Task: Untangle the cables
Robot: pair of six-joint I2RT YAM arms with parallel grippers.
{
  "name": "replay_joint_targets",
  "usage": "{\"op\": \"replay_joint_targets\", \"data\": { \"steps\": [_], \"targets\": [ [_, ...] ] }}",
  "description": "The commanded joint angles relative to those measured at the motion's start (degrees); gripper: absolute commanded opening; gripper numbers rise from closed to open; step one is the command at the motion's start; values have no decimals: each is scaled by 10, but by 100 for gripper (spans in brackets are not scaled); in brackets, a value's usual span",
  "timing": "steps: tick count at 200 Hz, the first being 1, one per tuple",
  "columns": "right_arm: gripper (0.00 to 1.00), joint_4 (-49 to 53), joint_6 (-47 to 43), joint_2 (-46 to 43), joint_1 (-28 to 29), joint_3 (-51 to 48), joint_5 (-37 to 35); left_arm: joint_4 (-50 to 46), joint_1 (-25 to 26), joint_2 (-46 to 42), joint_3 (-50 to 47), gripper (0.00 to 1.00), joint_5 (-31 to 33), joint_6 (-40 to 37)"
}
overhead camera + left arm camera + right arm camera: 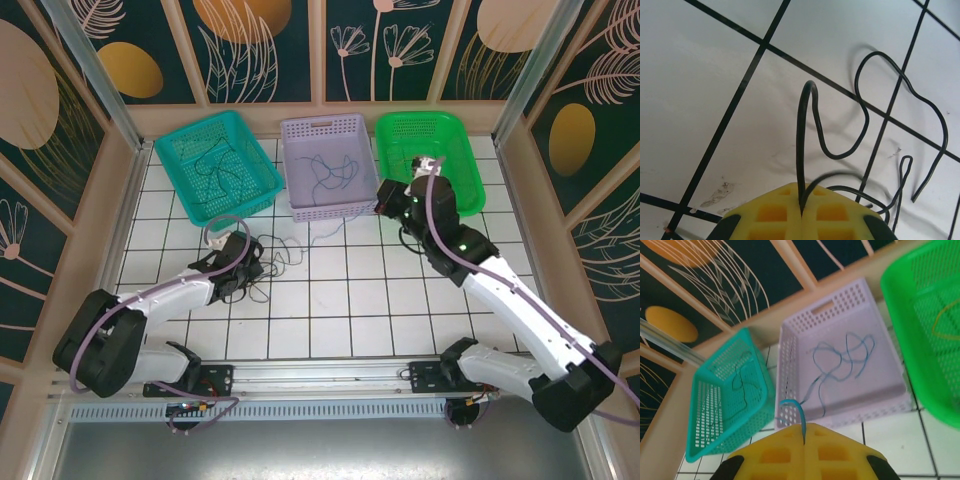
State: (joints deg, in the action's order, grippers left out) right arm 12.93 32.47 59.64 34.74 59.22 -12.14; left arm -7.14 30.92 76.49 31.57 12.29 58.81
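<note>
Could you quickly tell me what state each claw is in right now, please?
The left claw is closed, pinching a dark cable.
The right claw is closed, pinching a blue cable.

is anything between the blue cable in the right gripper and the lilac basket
Nothing visible. The right gripper, shut on the blue cable, faces the lilac basket; its top is open, and only its near wall lies ahead.

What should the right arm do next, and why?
Probably carry the right gripper forward over the lilac basket and open it there. Its jaws are shut on a blue cable, and that basket already holds blue cables.
</note>
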Motion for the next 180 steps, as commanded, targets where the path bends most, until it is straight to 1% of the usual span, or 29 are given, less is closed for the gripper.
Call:
{"op": "replay_joint_targets", "data": {
  "steps": [1,12,17,31,46,59,72,80,86,102,116,125,133,156,180],
  "targets": [
    [0,13,-59,-18,-22,34,-21,-12,3,12,15,0,8,2],
    [0,13,-64,-26,-31,43,-11,-12,2,15,17,0,9,1],
    [0,10,-67,-29,-53,46,-2,-12,2,16,19,0,9,0],
    [0,-3,-81,-37,-77,53,29,-13,3,19,23,0,8,-2],
    [0,-23,-111,-40,-89,61,70,-10,2,21,30,0,2,-6],
    [0,-25,-128,-38,-94,69,73,-13,2,22,38,0,-2,-8],
    [0,-33,-139,-38,-109,73,102,-18,2,18,44,0,-2,-8],
    [0,-41,-146,-38,-117,75,111,-20,3,14,47,10,-3,-7],
    [0,-50,-155,-39,-122,73,146,-22,2,11,50,20,-5,-6],
    [0,-68,-186,-39,-129,70,205,-29,2,-5,61,39,-12,-4],
    [0,-72,-214,-35,-132,73,255,-40,4,-26,78,50,-15,-1],
    [0,-71,-225,-32,-132,74,272,-48,5,-40,88,54,-15,1],
    [0,-72,-236,-30,-134,73,287,-52,5,-53,99,56,-17,2],
    [0,-80,-258,-30,-133,64,320,-58,5,-89,134,58,-29,4],
    [0,-95,-259,-29,-133,53,353,-56,5,-112,169,60,-49,14]
  ]
}}
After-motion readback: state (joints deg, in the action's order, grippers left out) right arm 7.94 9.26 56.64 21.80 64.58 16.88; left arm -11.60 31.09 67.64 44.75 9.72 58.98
